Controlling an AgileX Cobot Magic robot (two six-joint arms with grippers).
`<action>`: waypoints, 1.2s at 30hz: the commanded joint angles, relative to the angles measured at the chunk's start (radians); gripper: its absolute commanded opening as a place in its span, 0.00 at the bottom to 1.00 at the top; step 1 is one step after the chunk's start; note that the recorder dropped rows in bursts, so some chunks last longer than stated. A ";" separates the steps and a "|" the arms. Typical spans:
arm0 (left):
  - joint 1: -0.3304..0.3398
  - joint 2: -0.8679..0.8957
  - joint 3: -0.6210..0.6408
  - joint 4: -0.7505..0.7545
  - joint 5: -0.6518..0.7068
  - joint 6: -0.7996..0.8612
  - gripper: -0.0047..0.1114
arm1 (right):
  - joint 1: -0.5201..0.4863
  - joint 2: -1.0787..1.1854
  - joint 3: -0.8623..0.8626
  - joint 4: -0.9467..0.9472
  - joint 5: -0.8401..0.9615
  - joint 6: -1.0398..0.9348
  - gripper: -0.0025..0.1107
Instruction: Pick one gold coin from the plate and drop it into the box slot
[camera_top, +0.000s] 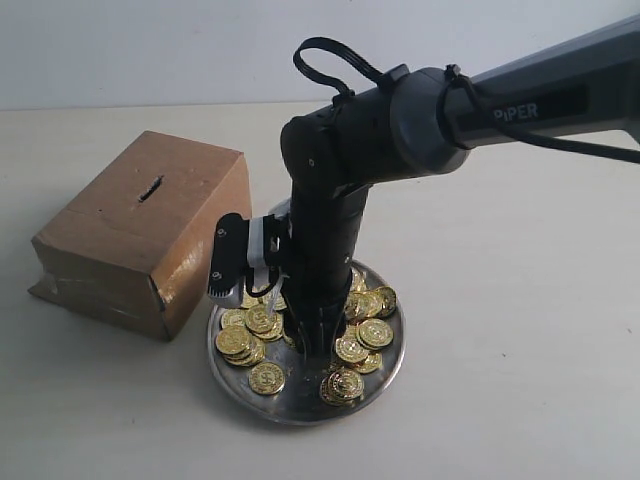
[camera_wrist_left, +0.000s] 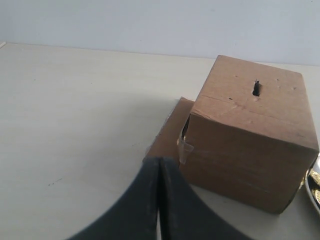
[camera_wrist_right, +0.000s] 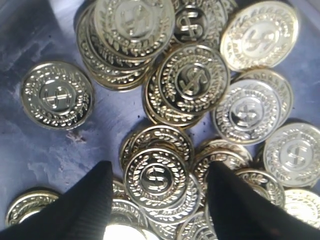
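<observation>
Pale desk (camera_top: 520, 330) carries the plate (camera_top: 298, 405), where the right tool (camera_wrist_right: 160, 170), spread wide, straddles one coin (camera_wrist_right: 156, 178), box (camera_top: 140, 225) at ten o'clock.

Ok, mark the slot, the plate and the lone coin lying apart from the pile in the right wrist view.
slot (camera_top: 150, 189), exterior view, middle of the dark slit.
plate (camera_top: 298, 400), exterior view, bare metal near the front rim.
lone coin (camera_wrist_right: 57, 95), right wrist view, its central dollar sign.
</observation>
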 joint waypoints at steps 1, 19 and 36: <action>-0.006 -0.005 -0.001 0.002 -0.009 0.001 0.04 | 0.003 -0.001 -0.009 -0.004 -0.013 0.004 0.49; -0.006 -0.005 -0.001 0.002 -0.009 0.001 0.04 | 0.003 0.018 -0.009 -0.004 -0.016 0.004 0.48; -0.006 -0.005 -0.001 0.002 -0.009 0.001 0.04 | 0.003 0.018 -0.009 -0.004 -0.016 0.004 0.21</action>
